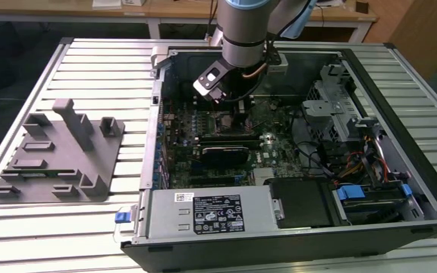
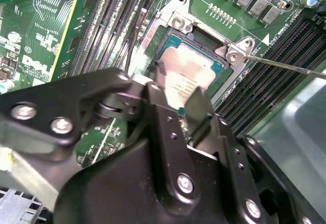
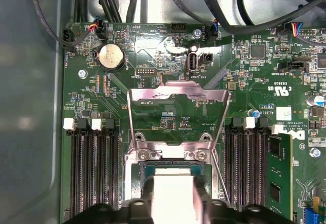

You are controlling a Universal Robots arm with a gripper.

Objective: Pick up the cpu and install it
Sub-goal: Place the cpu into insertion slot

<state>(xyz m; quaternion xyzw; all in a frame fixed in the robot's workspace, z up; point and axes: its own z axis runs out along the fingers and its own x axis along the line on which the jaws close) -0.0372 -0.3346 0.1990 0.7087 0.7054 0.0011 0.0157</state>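
Hand: the gripper (image 2: pixel 175 94) is down inside the open computer case (image 1: pixel 400 187), low over the green board (image 3: pixel 168 46).
Hand state: its two fingers (image 3: pixel 148 196) are partly open and closing, and it does not pinch the chip.
Where the cpu is: below the fingertips, shiny side up (image 3: pixel 173 193), and in the socket (image 2: pixel 204 36). It looks slightly tilted in the second wrist view. Whether it lies quite flat there, I cannot tell.
Socket frame: the metal frame (image 3: pixel 178 94) is folded back, just beyond the fingertips, so the socket is uncovered.
Lever: a thin steel lever (image 2: pixel 290 67) stands out to one side of the hand and is not locked down.
Beside the hand: rows of memory slots (image 3: pixel 91 168) run on both sides of the socket.
Done, as I judge: the chip is picked up and brought to its place.
Left, as I judge: the frame is not closed over the chip, and the lever is not locked.
Far from the hand: a grey holder (image 1: pixel 59 153) on the slatted table (image 1: pixel 97 74), at the exterior view's left.
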